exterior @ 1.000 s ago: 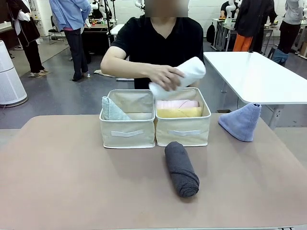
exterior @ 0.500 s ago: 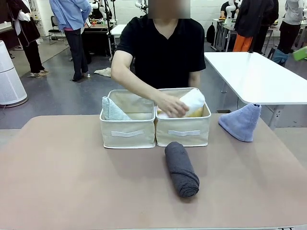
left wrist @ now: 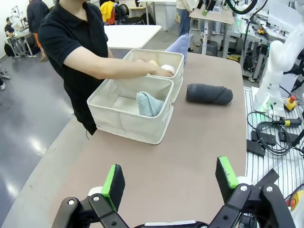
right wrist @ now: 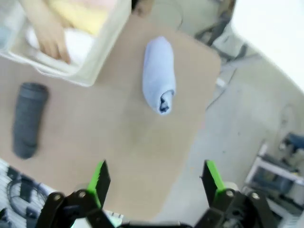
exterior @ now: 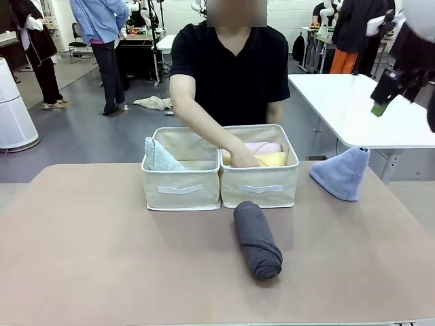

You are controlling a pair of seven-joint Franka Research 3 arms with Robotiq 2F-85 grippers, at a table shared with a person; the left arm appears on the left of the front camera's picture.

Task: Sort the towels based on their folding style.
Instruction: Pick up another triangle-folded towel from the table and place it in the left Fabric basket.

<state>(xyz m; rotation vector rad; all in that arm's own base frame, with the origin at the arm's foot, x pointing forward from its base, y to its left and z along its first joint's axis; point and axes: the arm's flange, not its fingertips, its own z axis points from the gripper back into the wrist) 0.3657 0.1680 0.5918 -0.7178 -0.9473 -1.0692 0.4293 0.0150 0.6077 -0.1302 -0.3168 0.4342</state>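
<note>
A dark grey rolled towel (exterior: 257,238) lies on the table in front of two cream bins. The left bin (exterior: 180,188) holds a pale grey-green cone towel (exterior: 160,156). In the right bin (exterior: 259,187) lie pink (exterior: 262,147) and yellow (exterior: 272,159) rolls, and the person's hand (exterior: 242,158) reaches in. The right wrist view catches a white roll (right wrist: 78,45) under that hand (right wrist: 50,40). A periwinkle cone towel (exterior: 342,172) sits at the table's right side. My right gripper (exterior: 380,102) hangs high above it, open (right wrist: 156,180) and empty. My left gripper (left wrist: 170,178) is open and empty, well back from the bins.
A white table (exterior: 367,109) stands behind on the right, close to my raised right arm. Other people stand in the background. The near half of the brown table (exterior: 102,258) is bare around the dark grey roll. Cables and the other arm's base (left wrist: 273,90) sit off the table's edge.
The person has pushed the white roll down into the right bin. My right arm has come into the front view at the upper right.
</note>
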